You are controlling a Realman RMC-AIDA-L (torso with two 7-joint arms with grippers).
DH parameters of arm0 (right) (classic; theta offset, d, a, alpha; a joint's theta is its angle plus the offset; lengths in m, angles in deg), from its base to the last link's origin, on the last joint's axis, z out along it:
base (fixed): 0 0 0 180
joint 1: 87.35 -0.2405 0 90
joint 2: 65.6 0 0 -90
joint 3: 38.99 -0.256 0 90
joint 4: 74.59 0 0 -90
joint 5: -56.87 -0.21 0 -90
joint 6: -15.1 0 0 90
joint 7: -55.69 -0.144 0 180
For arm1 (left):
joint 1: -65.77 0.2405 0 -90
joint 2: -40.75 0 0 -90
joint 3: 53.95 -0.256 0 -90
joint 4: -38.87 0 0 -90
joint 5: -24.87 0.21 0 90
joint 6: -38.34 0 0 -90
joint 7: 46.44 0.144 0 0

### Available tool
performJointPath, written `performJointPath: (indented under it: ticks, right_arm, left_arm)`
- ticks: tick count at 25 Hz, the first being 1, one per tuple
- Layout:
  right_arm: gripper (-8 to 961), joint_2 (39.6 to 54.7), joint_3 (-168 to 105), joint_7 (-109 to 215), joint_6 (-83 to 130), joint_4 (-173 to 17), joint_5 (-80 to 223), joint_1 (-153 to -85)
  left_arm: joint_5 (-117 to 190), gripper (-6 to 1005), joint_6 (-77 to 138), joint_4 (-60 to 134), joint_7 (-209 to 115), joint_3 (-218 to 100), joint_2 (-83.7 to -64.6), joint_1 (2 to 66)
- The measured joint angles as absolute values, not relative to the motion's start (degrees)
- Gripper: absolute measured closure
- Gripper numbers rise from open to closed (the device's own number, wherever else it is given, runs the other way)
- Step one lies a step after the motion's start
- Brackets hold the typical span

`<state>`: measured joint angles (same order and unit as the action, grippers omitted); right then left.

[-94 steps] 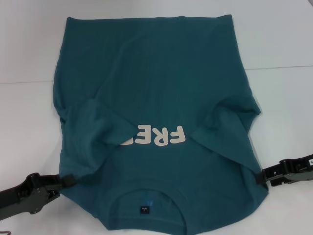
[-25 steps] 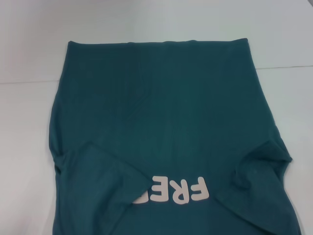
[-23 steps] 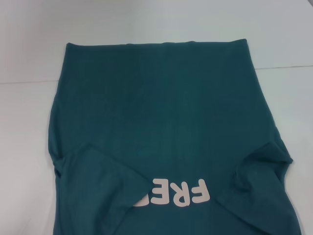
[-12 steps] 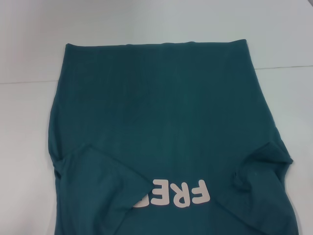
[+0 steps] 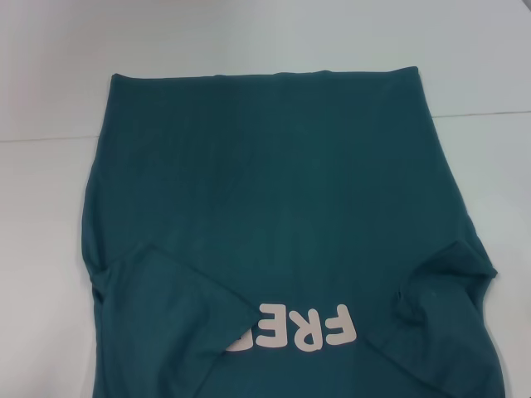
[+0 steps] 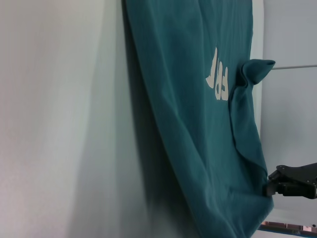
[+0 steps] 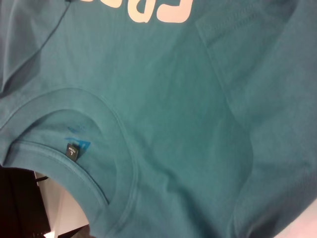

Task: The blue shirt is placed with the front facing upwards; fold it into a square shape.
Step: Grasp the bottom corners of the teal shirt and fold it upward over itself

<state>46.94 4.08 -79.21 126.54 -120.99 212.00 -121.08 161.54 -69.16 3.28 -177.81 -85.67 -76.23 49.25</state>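
Blue shirt (image 5: 274, 215) covers most of the white table (image 5: 50, 66) in the head view, front side up, with its hem at the far edge and its near part running off the bottom of the view. Both short sleeves are folded inward over the chest: the left sleeve (image 5: 166, 315) overlaps the end of the white "FREE!" print (image 5: 294, 327), hiding part of it, and the right sleeve (image 5: 444, 282) lies bunched just beside the print's other end. No gripper shows in the head view.

In the left wrist view the shirt hangs as a slanted sheet, and the right gripper (image 6: 292, 181) sits at its edge, its dark tip touching the cloth near the shoulder; its fingers are closed on the fabric. The left gripper does not appear in any view.

The right wrist view looks closely at the round collar (image 7: 94, 148) with 1 small dark tag (image 7: 73, 151) inside it, the print above, and a sleeve hem (image 7: 223, 34) laid across the chest.
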Motion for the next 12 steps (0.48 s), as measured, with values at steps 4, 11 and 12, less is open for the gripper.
performJointPath:
  ticks: [4, 11, 12]
  right_arm:
    - [922, 47.00, 4.1, -79.2, 126.5, -121.0, 212.0, -121.2]
    - [922, 47.10, 4.1, -79.1, 126.5, -120.9, 212.0, -121.2]
    - [922, 47.09, 4.1, -79.1, 126.5, -120.9, 212.0, -121.2]
  left_arm:
    - [161.5, 951, -69.1, 3.3, -177.8, -85.7, -76.23, 49.2]
    - [161.5, 950, -68.7, 3.5, -177.8, -85.7, -76.28, 48.9]
    - [161.5, 950, -68.7, 3.5, -177.8, -85.7, -76.30, 48.9]
